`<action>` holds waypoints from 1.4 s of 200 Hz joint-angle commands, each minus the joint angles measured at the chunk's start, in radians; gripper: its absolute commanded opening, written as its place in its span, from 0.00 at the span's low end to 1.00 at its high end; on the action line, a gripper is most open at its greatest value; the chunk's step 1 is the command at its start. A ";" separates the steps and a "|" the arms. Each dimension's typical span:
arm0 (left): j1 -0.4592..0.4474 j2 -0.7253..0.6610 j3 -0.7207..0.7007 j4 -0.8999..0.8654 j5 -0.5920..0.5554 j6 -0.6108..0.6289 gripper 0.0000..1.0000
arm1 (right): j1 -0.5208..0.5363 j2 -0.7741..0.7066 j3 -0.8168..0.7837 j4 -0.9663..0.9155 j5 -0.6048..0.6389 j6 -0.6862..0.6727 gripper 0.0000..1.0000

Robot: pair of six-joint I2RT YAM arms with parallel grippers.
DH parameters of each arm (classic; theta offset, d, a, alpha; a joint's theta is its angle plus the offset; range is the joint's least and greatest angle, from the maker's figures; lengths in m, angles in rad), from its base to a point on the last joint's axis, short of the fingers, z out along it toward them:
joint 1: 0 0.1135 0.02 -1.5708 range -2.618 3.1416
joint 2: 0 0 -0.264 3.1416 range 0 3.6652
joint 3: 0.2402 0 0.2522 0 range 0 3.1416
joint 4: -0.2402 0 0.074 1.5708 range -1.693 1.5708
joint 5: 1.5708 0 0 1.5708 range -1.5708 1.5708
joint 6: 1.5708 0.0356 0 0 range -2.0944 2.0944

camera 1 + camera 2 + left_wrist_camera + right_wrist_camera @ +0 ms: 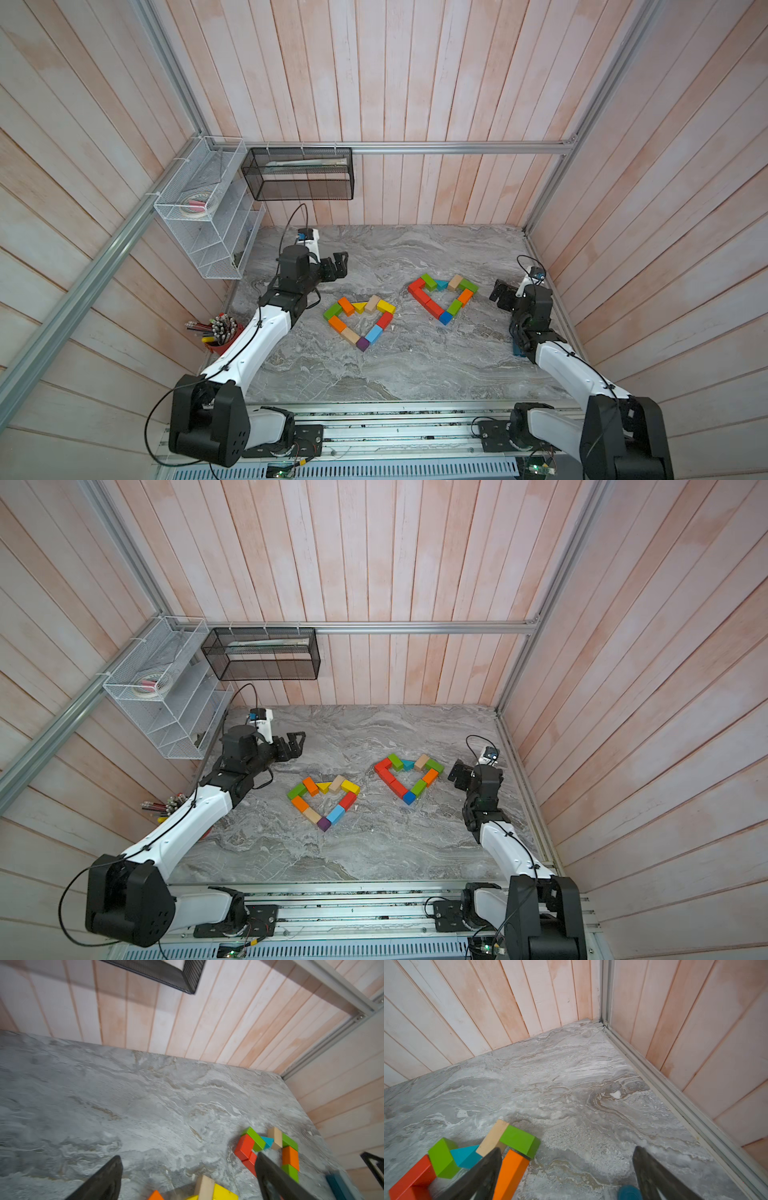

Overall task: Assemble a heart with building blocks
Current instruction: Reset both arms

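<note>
Two hearts of building blocks (434, 309) on the table (415, 365); left hand (188, 1157) and right hand (566, 1149) open, empty.

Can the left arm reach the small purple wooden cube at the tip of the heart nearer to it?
Probably yes: the left gripper is open and empty, and the small purple wooden cube sits at the tip of the heart with bare marble tabletop beside it.

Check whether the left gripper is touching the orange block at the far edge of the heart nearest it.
Apart. A top view shows the left gripper, jaws open, beyond the orange block, with bare marble table plainly between them.
</note>
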 commanded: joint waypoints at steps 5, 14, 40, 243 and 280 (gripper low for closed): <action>0.064 -0.139 -0.211 0.157 -0.108 0.051 1.00 | -0.016 -0.003 -0.117 0.298 0.090 -0.074 0.98; 0.071 -0.196 -0.301 0.251 -0.162 0.069 1.00 | -0.018 0.017 -0.138 0.342 0.084 -0.085 0.98; 0.084 -0.289 -0.506 0.501 -0.250 0.148 1.00 | -0.020 0.097 -0.168 0.492 0.043 -0.106 0.98; 0.175 0.288 -0.735 1.384 -0.214 0.273 1.00 | -0.010 0.428 -0.226 0.942 0.049 -0.186 0.98; 0.176 0.317 -0.641 1.235 -0.225 0.273 1.00 | -0.008 0.434 -0.230 0.959 0.050 -0.189 0.98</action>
